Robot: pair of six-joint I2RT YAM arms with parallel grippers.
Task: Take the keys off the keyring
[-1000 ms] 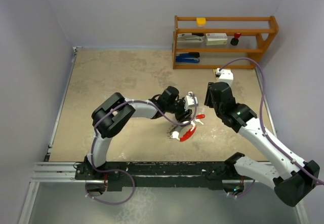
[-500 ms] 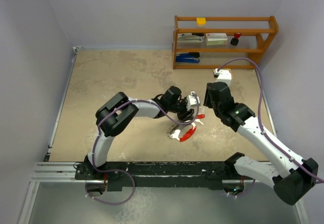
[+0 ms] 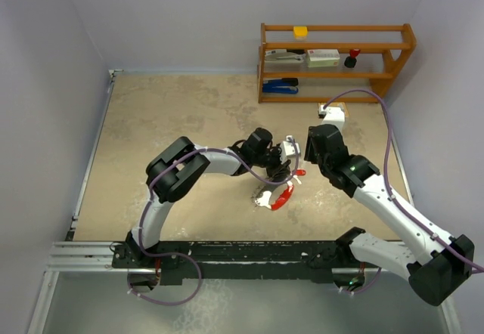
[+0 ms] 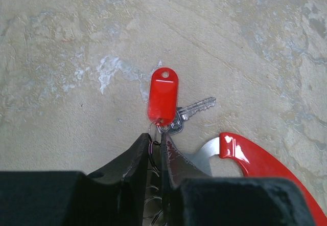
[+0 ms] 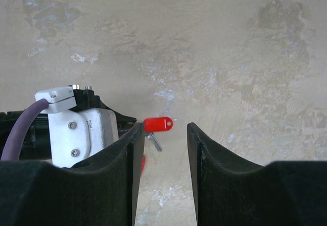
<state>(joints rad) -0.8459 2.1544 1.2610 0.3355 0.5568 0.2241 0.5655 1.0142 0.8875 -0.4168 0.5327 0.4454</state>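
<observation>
The key point(image 4: 193, 110) is a small silver piece under a bright red tag point(image 4: 163, 95), lying flat on the table; in the top view it shows as a red spot point(image 3: 299, 173). A thin wire ring joins it to the keyring, the red-and-white crescent fob point(image 4: 255, 159) point(image 3: 278, 196). My left gripper point(image 4: 156, 137) is shut on that thin ring just behind the tag, and the chain coils run back between its fingers. My right gripper point(image 5: 163, 126) hovers open over the table. The red tag point(image 5: 157, 124) lies just past its left fingertip, touching neither finger.
A wooden shelf point(image 3: 336, 62) stands at the back right with a stapler, boxes, a yellow block and a dark red-topped knob. The left arm's wrist camera housing point(image 5: 76, 129) sits close to my right gripper's left finger. Purple walls enclose the table.
My left gripper has closed from open onto the thin ring and edged slightly right towards the key. The right arm has barely moved.
</observation>
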